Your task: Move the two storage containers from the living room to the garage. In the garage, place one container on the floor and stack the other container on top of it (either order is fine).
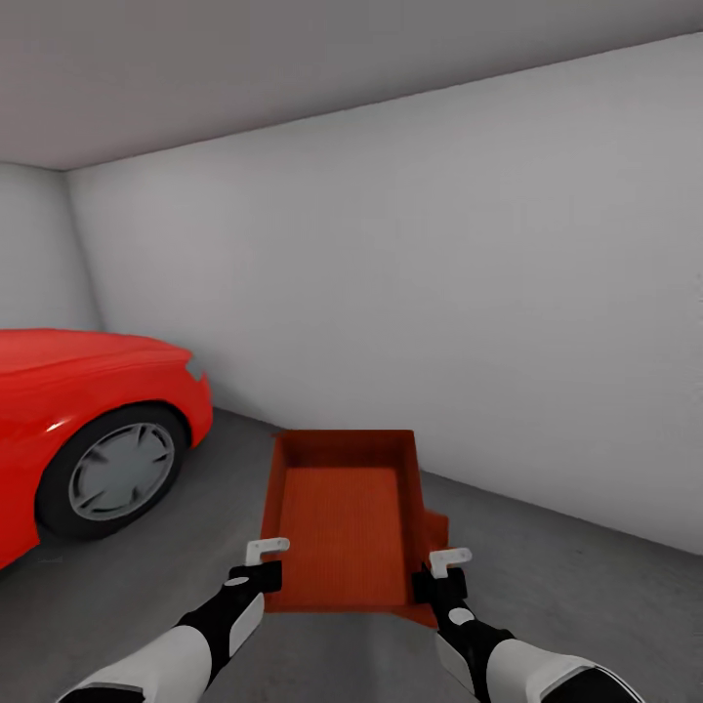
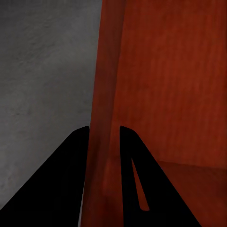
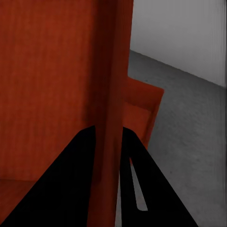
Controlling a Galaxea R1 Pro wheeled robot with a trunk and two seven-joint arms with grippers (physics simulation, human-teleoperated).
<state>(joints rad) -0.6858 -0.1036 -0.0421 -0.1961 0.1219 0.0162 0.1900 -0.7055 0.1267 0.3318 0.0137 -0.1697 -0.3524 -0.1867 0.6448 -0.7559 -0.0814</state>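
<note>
Carrying upper container, both end effectors clamped on its side walls.
Left end effector, right end effector; second container peeking beneath, red car mid-left.

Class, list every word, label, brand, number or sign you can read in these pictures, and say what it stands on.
None: no readable text on the held bin, the second bin beneath it, the red car, the wall or the floor.

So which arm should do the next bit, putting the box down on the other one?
Neither alone. The left gripper and right gripper each pinch a side wall of the held container. The right is nearer the lower container, so it probably guides.
</note>
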